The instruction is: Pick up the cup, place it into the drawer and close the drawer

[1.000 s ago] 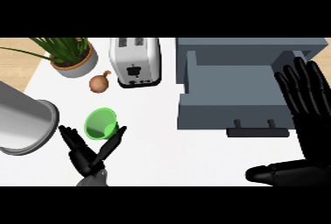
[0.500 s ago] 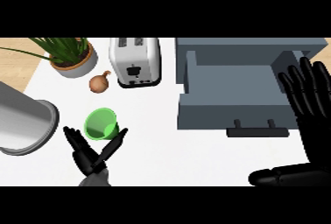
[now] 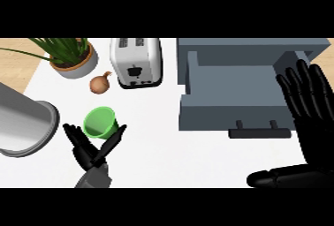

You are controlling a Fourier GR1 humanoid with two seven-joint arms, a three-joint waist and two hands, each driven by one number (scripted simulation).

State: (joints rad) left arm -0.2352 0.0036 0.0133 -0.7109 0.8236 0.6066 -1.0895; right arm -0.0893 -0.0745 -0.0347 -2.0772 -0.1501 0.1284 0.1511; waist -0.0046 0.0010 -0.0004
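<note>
Barely any change since the earlier frame: the left hand has crept a shade closer to the small green plastic cup, and the cup and the right hand have shifted slightly.

1. Left hand: spread wide in a V, fingers straight, bracketing the cup's near side. Contact cannot be confirmed and no grip is closed.
2. Cup: lies toward the left edge of the white tabletop, its mouth turned to the view. Whether it stands or is tipped cannot be told.
3. Handling, as judged: light, rigid, thin-walled and smooth. It is likely to skid or roll if nudged on one side only. The best hold is across the tapered wall just below the rim, thumb opposite fingers.
4. Grey open drawer: at the right edge, well apart from the cup, dark handle facing the near edge.
5. Right hand: open, fingers up, resting by the drawer's right side.
</note>
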